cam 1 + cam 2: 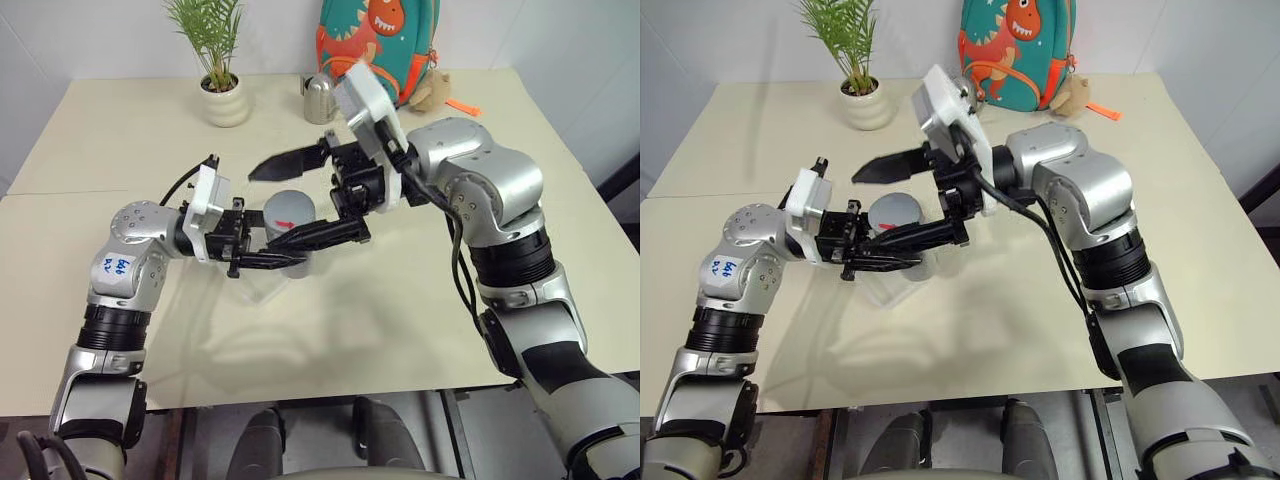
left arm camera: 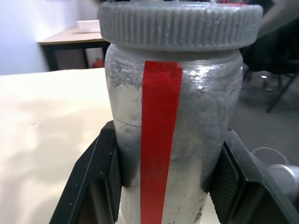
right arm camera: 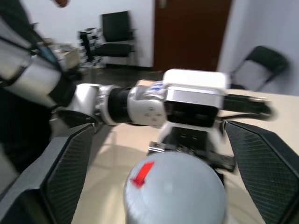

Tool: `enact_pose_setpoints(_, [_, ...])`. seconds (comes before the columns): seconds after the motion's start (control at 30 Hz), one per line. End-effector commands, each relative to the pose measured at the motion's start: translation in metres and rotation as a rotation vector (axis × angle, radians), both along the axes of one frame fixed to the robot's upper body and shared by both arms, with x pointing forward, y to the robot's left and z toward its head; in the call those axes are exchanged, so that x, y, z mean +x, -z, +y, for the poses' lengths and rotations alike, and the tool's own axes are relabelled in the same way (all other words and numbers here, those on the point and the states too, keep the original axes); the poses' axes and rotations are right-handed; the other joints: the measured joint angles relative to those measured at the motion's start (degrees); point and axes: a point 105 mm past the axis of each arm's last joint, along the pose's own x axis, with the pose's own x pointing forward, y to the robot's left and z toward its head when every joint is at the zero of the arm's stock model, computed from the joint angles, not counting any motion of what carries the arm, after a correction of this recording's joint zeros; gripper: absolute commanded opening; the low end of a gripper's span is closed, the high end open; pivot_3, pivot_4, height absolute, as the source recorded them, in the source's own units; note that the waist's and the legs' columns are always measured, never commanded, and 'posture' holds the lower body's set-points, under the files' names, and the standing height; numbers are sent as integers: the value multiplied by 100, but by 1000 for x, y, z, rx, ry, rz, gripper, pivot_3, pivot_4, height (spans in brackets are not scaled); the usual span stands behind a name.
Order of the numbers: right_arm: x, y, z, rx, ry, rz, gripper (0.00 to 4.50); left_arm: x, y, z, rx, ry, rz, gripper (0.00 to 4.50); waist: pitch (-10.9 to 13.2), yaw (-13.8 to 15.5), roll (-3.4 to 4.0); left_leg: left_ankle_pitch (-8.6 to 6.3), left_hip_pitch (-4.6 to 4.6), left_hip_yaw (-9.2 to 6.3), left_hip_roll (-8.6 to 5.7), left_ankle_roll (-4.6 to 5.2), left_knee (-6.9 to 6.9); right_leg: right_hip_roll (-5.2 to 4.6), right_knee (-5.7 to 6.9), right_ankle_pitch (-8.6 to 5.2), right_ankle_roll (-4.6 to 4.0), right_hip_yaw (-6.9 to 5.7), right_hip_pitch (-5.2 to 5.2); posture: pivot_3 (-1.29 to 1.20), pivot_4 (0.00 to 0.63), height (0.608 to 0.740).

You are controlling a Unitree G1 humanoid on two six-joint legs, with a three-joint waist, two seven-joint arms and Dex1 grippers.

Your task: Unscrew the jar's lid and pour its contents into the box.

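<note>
jar [image 2: 168, 140] shiny dented silver cylinder, red stripe; lid [image 2: 180, 25] ribbed grey.

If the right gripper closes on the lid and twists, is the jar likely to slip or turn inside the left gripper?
The jar looks smooth and shiny, so it may turn somewhat. The left gripper clamps it from both sides with textured pads, which should resist. The lid has a ribbed edge, so the open right gripper should probably get good purchase on it.
</note>
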Motion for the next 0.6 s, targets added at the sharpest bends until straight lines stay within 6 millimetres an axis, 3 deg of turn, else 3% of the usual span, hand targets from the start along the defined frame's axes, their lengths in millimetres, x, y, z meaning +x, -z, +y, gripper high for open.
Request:
enact_pose_setpoints(0.03, [-1, -12, -9, 49, 58, -64, 4477, 10, -8, 19, -36, -105, -36, 2005, 0, -3, 0, 0, 0, 0, 0, 0, 1, 0, 0, 0, 0, 0, 0, 0, 150, 740])
enact_pose_setpoints(0.13, [4, -8, -8, 53, 132, -69, 4477, 13, -9, 21, -58, -133, -33, 2005, 0, -4, 0, -1, 2, 4, 0, 2, 0, 0, 1, 0, 0, 4, -1, 0, 150, 740])
enact_pose_setpoints(0.33, [11, 5, 14, 48, 226, -69, 4477, 12, -9, 6, -76, -113, -32, 2005, 0, -8, 0, -2, 2, 18, 0, 3, 2, -1, 2, 3, 5, 18, -5, 0, 150, 740])
enact_pose_setpoints(0.6, [24, 1, 26, 71, 276, -57, 4477, 9, -8, -5, -81, -80, -32, 2005, 0, -5, 0, -3, 3, 23, -1, 5, 11, 0, 13, 4, 7, 26, -7, 0, 150, 740])
